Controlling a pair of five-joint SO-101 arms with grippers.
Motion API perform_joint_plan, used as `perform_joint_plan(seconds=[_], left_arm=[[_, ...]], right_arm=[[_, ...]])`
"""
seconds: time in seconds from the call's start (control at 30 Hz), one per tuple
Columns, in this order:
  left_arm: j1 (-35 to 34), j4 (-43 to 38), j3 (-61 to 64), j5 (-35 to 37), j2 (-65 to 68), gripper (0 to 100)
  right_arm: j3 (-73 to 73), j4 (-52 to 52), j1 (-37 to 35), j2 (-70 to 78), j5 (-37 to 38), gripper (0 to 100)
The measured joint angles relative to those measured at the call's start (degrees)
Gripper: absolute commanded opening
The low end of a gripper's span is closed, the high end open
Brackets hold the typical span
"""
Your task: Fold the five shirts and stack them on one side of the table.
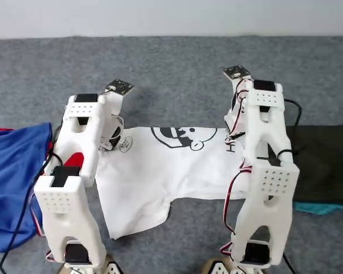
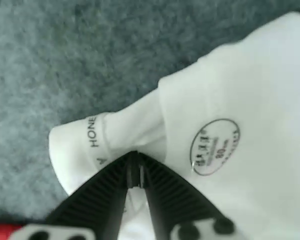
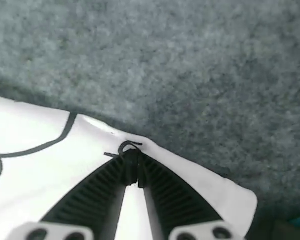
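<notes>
The white cotton shirt with a black cartoon print (image 1: 160, 171) lies in the middle of the table between the two arms. It is spread wide along its far edge, while its near part hangs in an uneven flap, so I judge its fold is begun but not finished. The left gripper (image 2: 135, 170) is pinched tight on the shirt's far edge just beside the round printed neck label (image 2: 214, 146). The right gripper (image 3: 132, 167) is clamped on the same far edge near the opposite corner, with a thin strip of cloth caught between its black ribbed jaws.

To the right, just beyond the right arm, a dark flat-lying shirt (image 1: 323, 162) rests on a teal garment (image 1: 326, 208) whose edge peeks out beneath. This looks like the stack, with two shirts already on it. To the left, a crumpled blue shirt (image 1: 14, 171) sits in a loose heap with a red cloth (image 1: 74, 160) showing beside it, and both seem unfolded. By that count, two are done, one is in hand, and two wait. All of it lies on the grey felt tabletop (image 1: 177, 74).
</notes>
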Motion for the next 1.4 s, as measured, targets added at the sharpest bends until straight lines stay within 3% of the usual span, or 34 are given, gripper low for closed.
perform_joint_plan(seconds=[0.33,0.47,0.67,0.9,1.1,1.4], left_arm=[[0.1,7.6,0.0,0.0,-19.6,1],[-2.5,10.7,0.0,0.0,-25.2,1],[-6.0,15.8,0.4,0.1,-27.1,1],[-0.2,17.8,8.3,0.0,-27.6,1],[2.9,17.9,13.4,0.0,-27.6,1],[-0.2,19.9,13.5,0.2,-28.2,1]], right_arm=[[-14.4,16.8,-0.3,-0.1,0.1,0.9],[-14.1,18.3,-1.6,-4.6,0.2,0.9],[2.5,18.4,-2.5,-15.9,0.2,0.9],[27.2,18.4,-3.0,-30.7,0.2,0.9],[38.2,18.1,-3.0,-35.9,1.1,0.9],[52.6,4.7,-3.1,-35.9,4.5,0.9]])
